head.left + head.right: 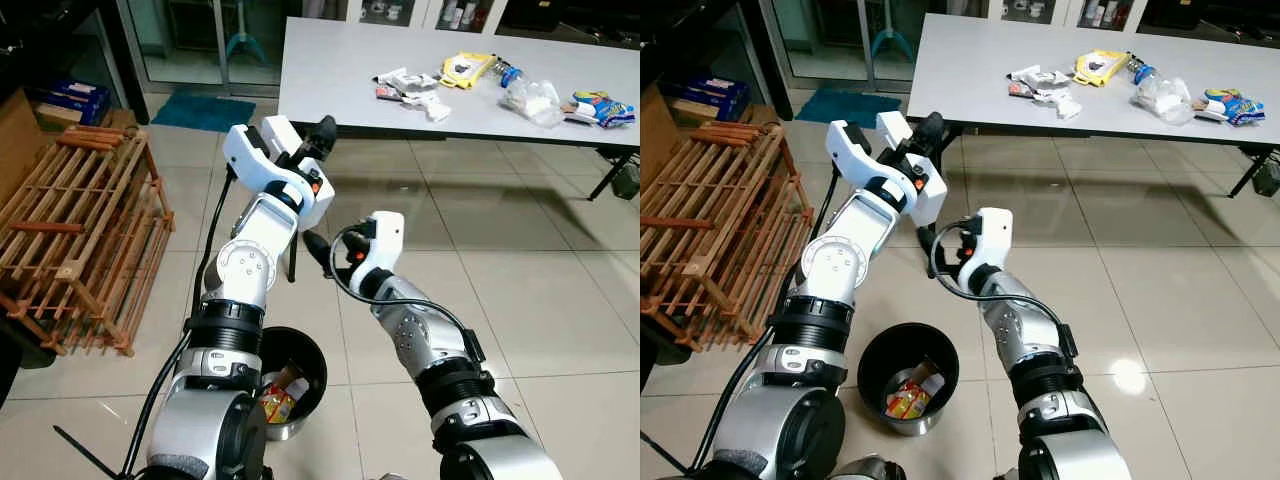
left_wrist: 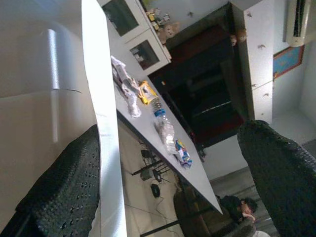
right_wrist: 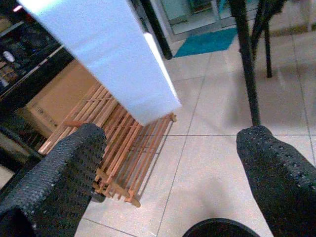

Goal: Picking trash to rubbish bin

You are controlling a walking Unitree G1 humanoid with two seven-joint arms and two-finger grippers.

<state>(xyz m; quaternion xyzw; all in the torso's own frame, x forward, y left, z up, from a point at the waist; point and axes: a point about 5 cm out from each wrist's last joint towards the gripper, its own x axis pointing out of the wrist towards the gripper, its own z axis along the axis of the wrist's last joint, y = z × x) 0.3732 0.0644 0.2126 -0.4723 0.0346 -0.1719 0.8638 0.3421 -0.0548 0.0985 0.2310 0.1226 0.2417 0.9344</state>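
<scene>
claws: left claw [image 2: 168,173] and right claw [image 3: 168,173] both spread, empty
risk: trash [image 1: 470,80] at one o'clock on worktop [image 1: 340,70] — walking there, bin [image 1: 875,355] underfoot may tip

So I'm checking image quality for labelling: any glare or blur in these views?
Right eye view: a bright glare spot on the floor. Left wrist view: table edge washed out white, tool fingers blurred. Right wrist view: table underside overexposed, fingers soft.
</scene>
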